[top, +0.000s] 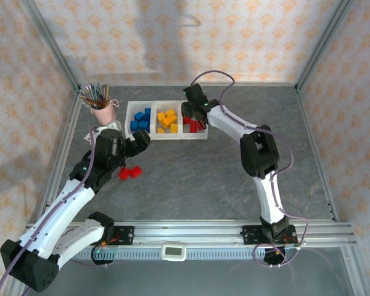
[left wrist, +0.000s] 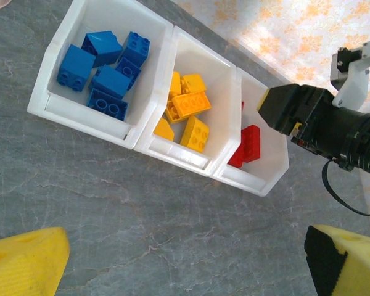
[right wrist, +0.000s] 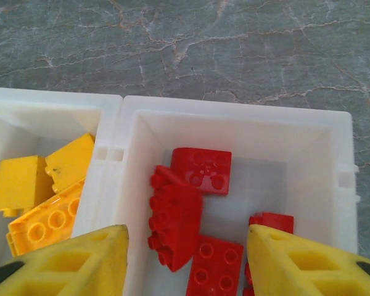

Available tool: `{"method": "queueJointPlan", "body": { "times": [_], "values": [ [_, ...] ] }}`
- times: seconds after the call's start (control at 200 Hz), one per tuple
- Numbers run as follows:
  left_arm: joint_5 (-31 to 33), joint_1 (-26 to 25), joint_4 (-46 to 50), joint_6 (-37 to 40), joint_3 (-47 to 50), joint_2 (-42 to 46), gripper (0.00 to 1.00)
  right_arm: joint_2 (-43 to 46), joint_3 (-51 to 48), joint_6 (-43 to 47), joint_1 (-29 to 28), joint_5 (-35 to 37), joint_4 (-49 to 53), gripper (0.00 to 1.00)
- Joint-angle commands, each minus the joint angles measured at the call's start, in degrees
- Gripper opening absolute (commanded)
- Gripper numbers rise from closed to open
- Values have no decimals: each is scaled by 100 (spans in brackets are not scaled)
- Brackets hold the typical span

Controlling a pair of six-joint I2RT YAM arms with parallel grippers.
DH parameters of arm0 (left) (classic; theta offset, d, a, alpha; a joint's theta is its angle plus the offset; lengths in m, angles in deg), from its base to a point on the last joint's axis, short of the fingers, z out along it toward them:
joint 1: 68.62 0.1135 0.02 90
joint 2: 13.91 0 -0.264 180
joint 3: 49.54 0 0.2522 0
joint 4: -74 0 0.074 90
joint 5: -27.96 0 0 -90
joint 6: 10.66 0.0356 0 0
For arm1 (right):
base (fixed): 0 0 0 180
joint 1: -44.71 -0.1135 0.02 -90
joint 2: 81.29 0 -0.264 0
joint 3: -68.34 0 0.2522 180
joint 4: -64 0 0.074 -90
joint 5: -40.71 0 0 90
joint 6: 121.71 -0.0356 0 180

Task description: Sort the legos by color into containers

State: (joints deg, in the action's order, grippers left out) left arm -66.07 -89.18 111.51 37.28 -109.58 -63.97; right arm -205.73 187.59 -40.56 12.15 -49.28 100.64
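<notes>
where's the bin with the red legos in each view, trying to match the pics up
Top external: the red bin is the right end of the three-bin row, upper middle of the picture.
Left wrist: red bin, right end of the row, centre-right.
Right wrist: red bin, centre, seen from close above.
Shared landmark: the yellow legos in the neighbouring bin.

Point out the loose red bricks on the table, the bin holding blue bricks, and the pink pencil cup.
loose red bricks [top: 134, 172], top external view, on their top faces
blue-brick bin [left wrist: 80, 123], left wrist view, on its front wall
pink pencil cup [top: 103, 113], top external view, on its side
</notes>
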Motion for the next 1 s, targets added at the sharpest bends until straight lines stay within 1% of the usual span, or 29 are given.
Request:
{"method": "queueJointPlan", "body": {
  "times": [0.0,0.14,0.27,0.37,0.445,0.49,0.576,0.651,0.721,0.896,0.946,0.996],
  "values": [
    [116,43,52,18,-9,225,99,699,-252,28,-215,16,144,55],
    [240,68,281,-52,36,419,99,1022,-705,61,-581,-132,185,60],
    [317,78,545,-87,12,613,99,1252,-1138,119,-955,-539,86,64],
    [436,78,793,-150,2,794,99,1260,-1210,125,-1253,-773,189,67],
    [499,79,956,-177,7,928,99,1222,-1256,269,-1549,-729,210,69],
    [589,78,1107,-224,12,992,99,1180,-1292,353,-1688,-755,188,70],
    [881,78,1446,-374,31,1152,99,1037,-1331,506,-1892,-1085,89,72],
    [1041,78,1664,-472,51,1309,99,824,-1206,670,-2061,-1334,111,72],
    [1130,78,1829,-558,25,1473,99,616,-1050,802,-2207,-1402,126,73],
    [1434,78,2340,-765,-89,1790,99,251,-765,1099,-2413,-1836,2,74],
    [1479,78,2443,-793,-96,1855,99,116,-645,1209,-2485,-1853,27,75],
    [1500,75,2518,-827,-94,1902,99,-52,-480,1253,-2565,-1708,101,77]
  ]
}}
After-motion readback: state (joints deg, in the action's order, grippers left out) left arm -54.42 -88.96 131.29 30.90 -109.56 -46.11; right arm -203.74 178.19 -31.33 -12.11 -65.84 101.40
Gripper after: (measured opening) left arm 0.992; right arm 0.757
